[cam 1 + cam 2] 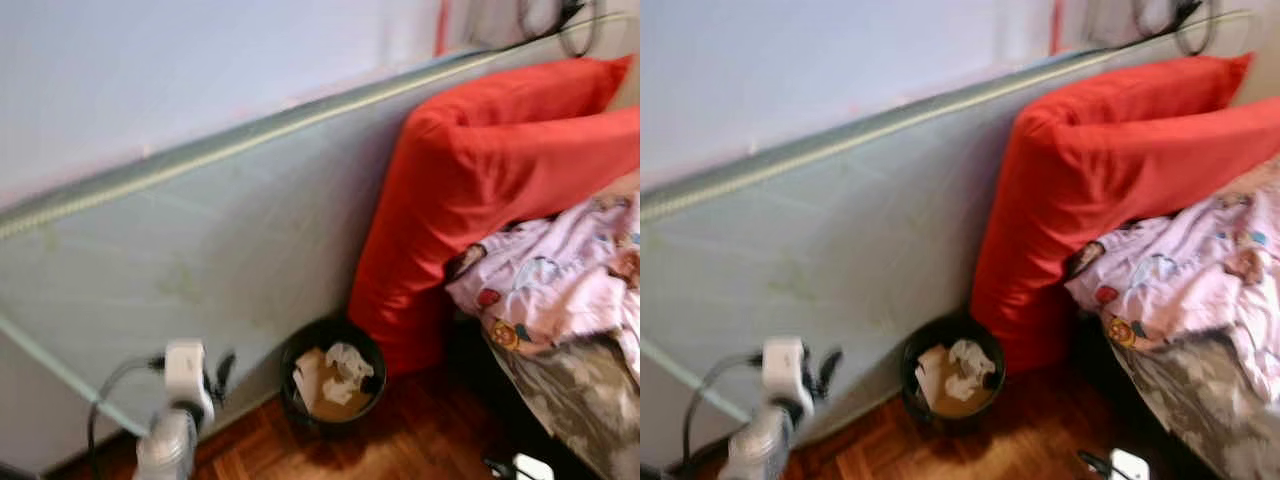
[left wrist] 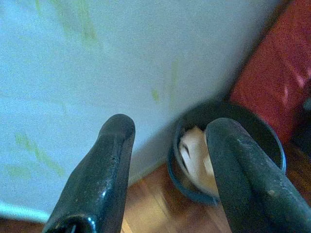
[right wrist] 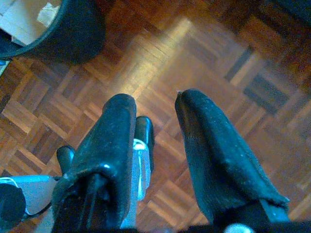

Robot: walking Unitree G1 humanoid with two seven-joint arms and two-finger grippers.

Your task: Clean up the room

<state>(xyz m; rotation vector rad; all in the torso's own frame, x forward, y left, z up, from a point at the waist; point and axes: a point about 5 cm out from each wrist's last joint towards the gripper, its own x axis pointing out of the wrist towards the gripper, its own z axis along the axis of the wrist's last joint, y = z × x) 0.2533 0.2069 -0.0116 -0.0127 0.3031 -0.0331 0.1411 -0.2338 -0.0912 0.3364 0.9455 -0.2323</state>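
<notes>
We saw left gripper (image 2: 167, 160) nearest, fingers spread wide, empty, raised toward black bin (image 1: 333, 387). Bin stood on parquet floor (image 1: 420, 440), against pale leaning mattress (image 1: 200, 260), just beside red pillows (image 1: 480, 190); crumpled paper (image 1: 345, 365) and cardboard inside. Right gripper (image 3: 155, 141) hung over floor, fingers parted, holding nothing. Patterned blanket (image 1: 560, 280) lay at right.
</notes>
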